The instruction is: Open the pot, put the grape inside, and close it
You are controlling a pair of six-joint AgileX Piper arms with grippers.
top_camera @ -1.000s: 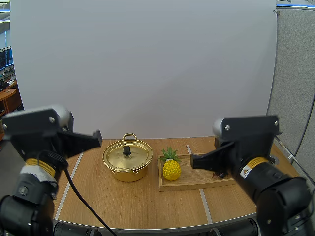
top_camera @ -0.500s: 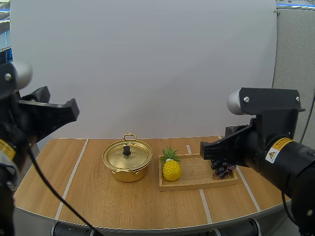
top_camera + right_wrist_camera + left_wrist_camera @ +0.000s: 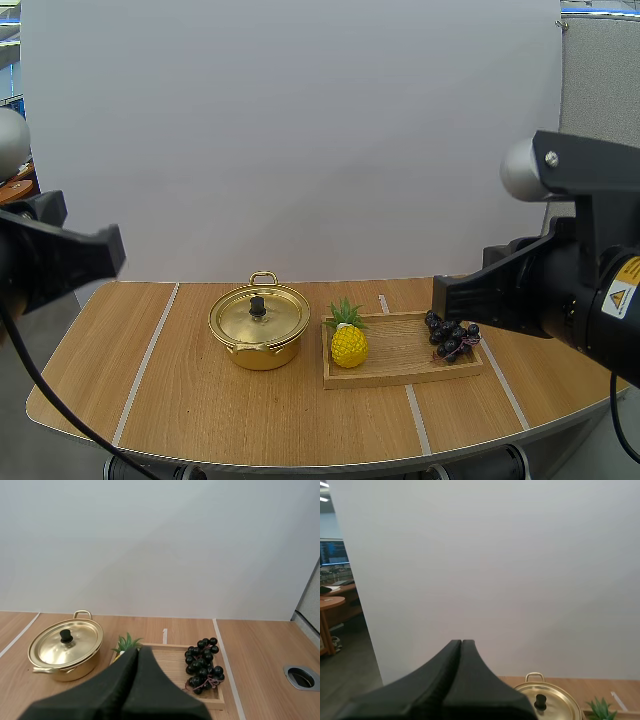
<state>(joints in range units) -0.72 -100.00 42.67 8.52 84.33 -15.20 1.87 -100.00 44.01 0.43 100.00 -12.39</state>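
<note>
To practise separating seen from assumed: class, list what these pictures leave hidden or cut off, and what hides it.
1. Inside of the pot: hidden in every view by its lid.
2. Body of the pineapple, right wrist view: behind the right gripper; its leaves rise clear.
3. Lower body of the pot, left wrist view: cut off by the picture's edge, next to the left gripper.
4. The grapes, high view: partly covered by the right arm.

Plain white backdrop (image 3: 300,120) behind wooden table (image 3: 250,410)
</note>
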